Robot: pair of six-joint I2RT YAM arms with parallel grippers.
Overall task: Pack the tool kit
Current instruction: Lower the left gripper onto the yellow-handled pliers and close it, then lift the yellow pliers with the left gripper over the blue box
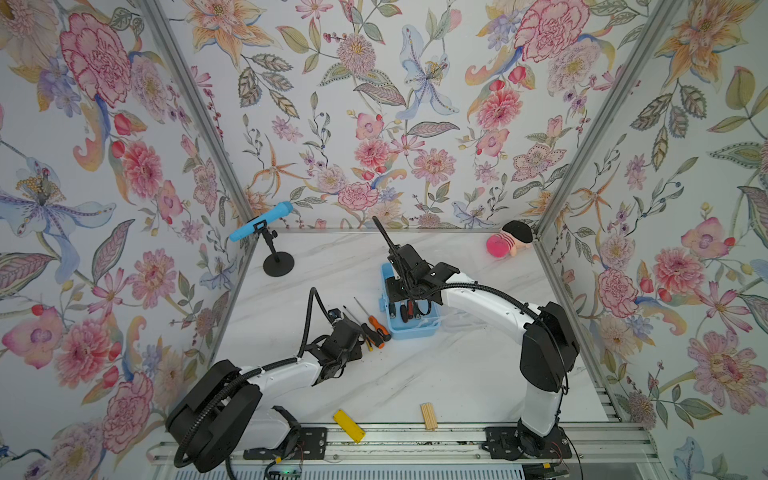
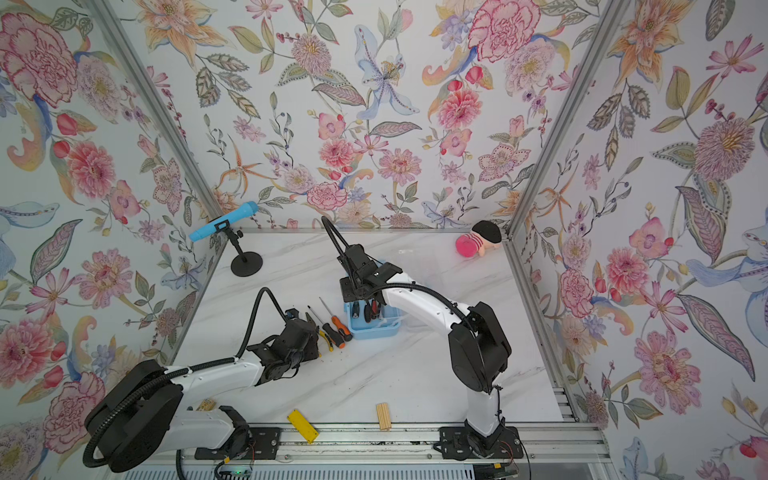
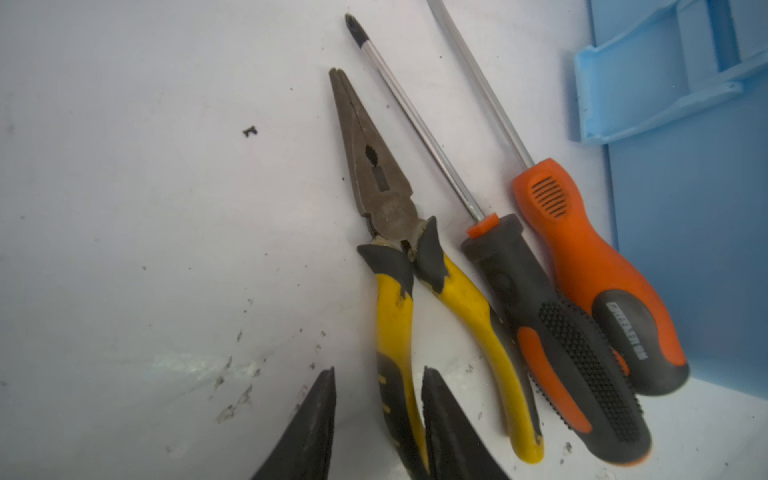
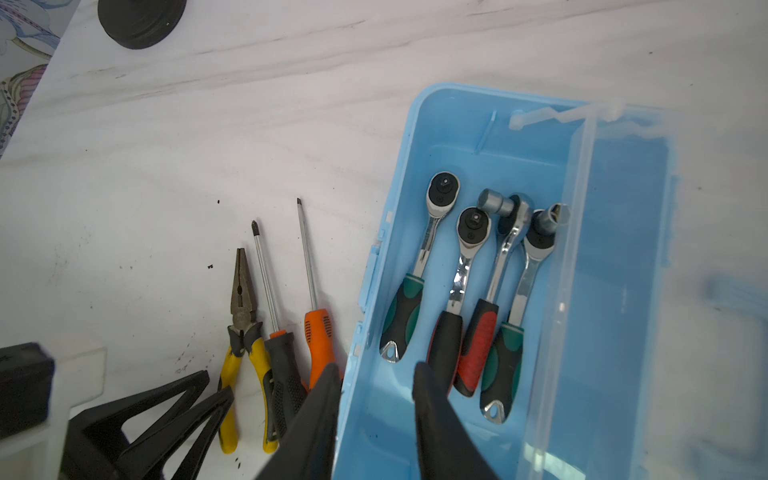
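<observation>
Left fingers [image 3: 316, 428]: the left gripper [image 3: 379, 370] had them apart, one on each side of a single yellow handle of the pliers [image 3: 384, 199]. A gap showed next to the handle, so no squeeze tbh.
Right fingers [image 4: 320, 415]: the right gripper [image 4: 376, 366] had them apart too, well above the box [image 4: 519, 158]. Neither was down on the side of the orange screwdriver [image 4: 318, 332] or inside by the ratchets [image 4: 471, 226]. Neither touched the wall.
Table [image 1: 436, 374]: white marble look, and everything sat on it.
Box [image 1: 411, 331]: light blue, sat about mid-table under the right gripper. Its clear lid [image 4: 623, 291] was swung open on the side away from the loose tools.
Mic [image 1: 261, 226]: blue, on a black stand in the back left corner, well apart from the tools.
Plush [image 1: 509, 244]: pink, in the back right corner.
Screwdrivers [image 3: 557, 332]: two on the table, handles touching, with the orange one just beside the box wall.
Pliers: shut, right up against the black screwdriver, nose pointing the same way as the shafts.
Ratchets: four, already in the box, side by side with heads all one way. Two wore sockets.
Yellow block [image 1: 349, 425]: lay at the table's front edge.
Wooden block [image 1: 429, 415]: also at the front edge, apart from the yellow one.
</observation>
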